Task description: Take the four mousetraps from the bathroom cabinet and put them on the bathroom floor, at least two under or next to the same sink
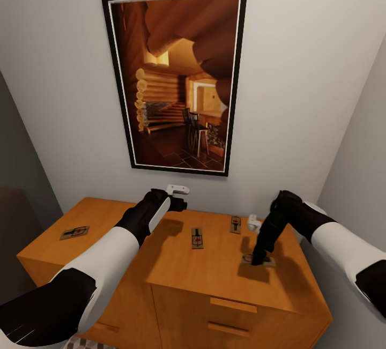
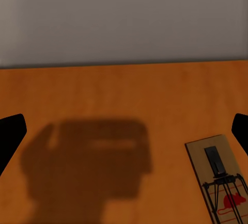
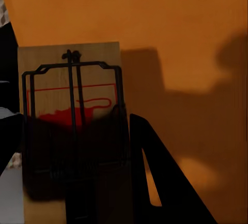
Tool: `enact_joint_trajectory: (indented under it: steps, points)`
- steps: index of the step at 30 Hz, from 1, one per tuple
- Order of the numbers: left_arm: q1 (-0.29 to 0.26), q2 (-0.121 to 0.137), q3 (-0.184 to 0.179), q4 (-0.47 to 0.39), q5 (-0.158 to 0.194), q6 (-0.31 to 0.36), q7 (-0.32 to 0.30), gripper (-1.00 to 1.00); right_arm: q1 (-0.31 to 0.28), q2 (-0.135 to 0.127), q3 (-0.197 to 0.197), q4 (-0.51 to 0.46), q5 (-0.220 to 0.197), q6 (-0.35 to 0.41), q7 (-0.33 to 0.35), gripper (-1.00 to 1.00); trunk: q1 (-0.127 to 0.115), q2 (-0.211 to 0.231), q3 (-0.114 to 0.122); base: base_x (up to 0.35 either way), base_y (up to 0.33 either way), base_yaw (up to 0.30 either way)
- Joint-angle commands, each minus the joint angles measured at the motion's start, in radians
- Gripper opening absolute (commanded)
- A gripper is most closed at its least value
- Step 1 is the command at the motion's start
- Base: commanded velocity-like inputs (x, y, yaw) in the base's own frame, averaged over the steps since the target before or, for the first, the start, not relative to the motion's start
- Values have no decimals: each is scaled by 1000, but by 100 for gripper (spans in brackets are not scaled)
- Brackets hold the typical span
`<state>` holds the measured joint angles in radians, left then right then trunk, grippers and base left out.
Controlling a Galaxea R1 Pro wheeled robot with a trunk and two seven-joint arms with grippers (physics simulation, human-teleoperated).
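The orange-brown cabinet (image 1: 225, 274) has all four mousetraps lying flat on its top: one at the far left (image 1: 74, 232), one in the middle (image 1: 197, 237), one near the back (image 1: 235, 224) and one at the right (image 1: 258, 260). My right gripper (image 1: 261, 255) points down onto the right one. In the right wrist view this mousetrap (image 3: 72, 110) lies between the dark fingers (image 3: 160, 177), which hug its long edges. My left gripper (image 1: 179, 192) hovers open over the back of the top, with the middle mousetrap (image 2: 219, 180) off to one side.
A large framed picture (image 1: 177, 78) hangs on the white wall behind the cabinet. A grey wall (image 1: 359, 140) closes in at the right. The cabinet's front holds drawers with bar handles (image 1: 229, 304). A strip of patterned floor (image 1: 86, 342) shows below.
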<state>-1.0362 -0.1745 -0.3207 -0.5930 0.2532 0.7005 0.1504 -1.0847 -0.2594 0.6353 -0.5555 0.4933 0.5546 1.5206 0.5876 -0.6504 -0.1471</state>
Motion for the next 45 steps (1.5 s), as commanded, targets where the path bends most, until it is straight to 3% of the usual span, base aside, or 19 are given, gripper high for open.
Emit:
enact_joint_trajectory:
  steps: [1, 9, 20, 45]
  points:
    - [-1, 0, -3, -1, 11, 3, 9, 100, -1, -4, 1, -3, 1, -6, 8, -100, 0, -2, -2, 0, 0, 0]
    - [-1, 0, -3, 0, 11, 3, 9, 100, 0, -17, -5, 5, -5, -72, 9, -100, 0, -2, -2, 0, 0, 0]
    - [-1, 0, -3, 0, 11, 4, 9, 100, 0, -29, -5, 6, -7, -76, 8, -100, 0, -2, -2, 0, 0, 0]
    - [-1, 0, -3, 4, 11, 4, 10, 100, 0, -29, -5, 6, -5, -76, 10, -100, 0, -2, -2, 0, -65, 0]
